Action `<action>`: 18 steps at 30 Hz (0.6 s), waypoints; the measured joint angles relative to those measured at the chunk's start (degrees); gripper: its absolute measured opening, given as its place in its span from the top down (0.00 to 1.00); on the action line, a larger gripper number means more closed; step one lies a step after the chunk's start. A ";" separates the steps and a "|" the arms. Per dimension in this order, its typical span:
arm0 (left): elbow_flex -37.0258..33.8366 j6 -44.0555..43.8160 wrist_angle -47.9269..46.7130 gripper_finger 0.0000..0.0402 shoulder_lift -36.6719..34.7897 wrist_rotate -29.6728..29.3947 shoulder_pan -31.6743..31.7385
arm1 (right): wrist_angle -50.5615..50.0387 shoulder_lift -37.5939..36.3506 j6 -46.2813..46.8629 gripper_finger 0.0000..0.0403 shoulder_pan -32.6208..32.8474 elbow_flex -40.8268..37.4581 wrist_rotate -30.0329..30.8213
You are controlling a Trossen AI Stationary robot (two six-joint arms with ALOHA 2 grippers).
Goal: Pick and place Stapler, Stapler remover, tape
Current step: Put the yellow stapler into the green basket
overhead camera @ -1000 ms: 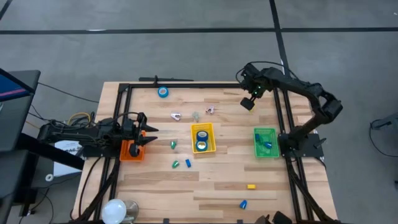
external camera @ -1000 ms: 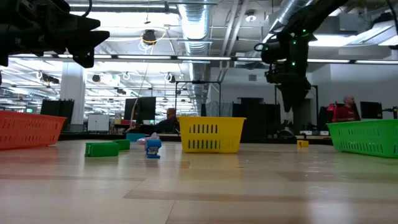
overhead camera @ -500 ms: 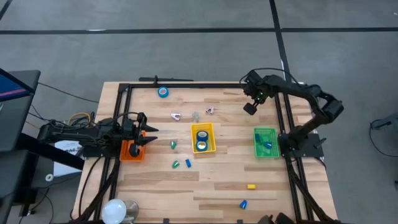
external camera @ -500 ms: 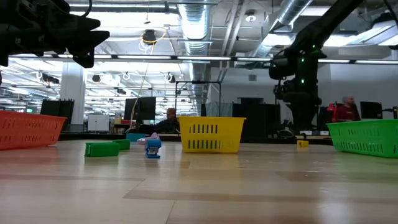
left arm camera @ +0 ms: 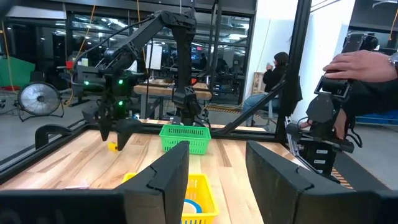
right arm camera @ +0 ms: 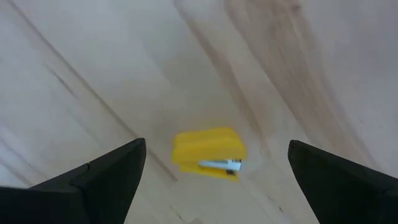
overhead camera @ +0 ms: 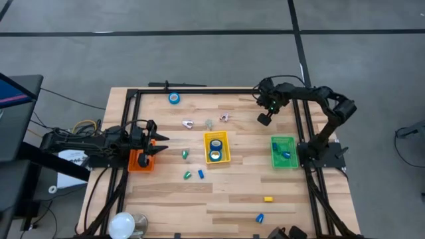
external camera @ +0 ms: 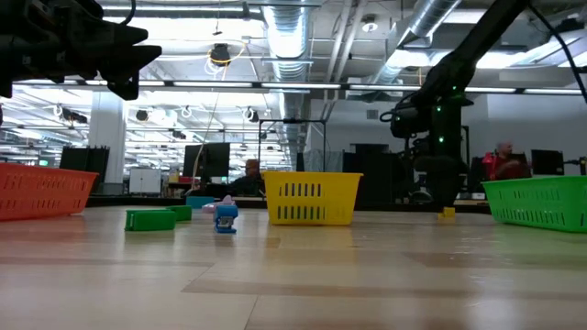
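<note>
Wooden table (overhead camera: pixel 232 192): right end effector (right arm camera: pixel 211 163) spread wide above yellow stapler (right arm camera: pixel 208 153), lying flat.

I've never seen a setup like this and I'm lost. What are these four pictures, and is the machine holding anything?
It is one robot with two dark arms at a wooden table. One picture looks straight down, one looks level across the table, and two come from cameras on the wrists. Yellow, green and orange baskets stand on the table among small items, including a blue tape roll. The right end effector hangs open above a yellow stapler, holding nothing. The left end effector waits over the orange basket, empty.
</note>
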 joint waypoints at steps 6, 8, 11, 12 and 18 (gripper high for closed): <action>0.00 0.00 0.01 0.63 0.00 0.00 0.00 | 0.10 0.00 -1.85 0.11 -0.34 0.00 -1.27; 0.00 0.01 0.01 0.63 0.00 0.00 0.00 | 0.16 0.00 -2.01 0.14 -0.48 0.00 -1.26; 0.00 0.02 0.01 0.63 0.00 0.00 0.00 | 0.14 0.23 -2.66 0.19 -0.53 0.00 -1.25; 0.00 0.00 0.01 0.63 0.00 0.00 -0.02 | 0.15 0.46 -2.88 0.21 -0.52 0.00 -1.15; 0.00 0.02 0.01 0.63 0.00 0.00 -0.02 | 0.31 0.52 -3.37 0.27 -0.52 0.00 -1.15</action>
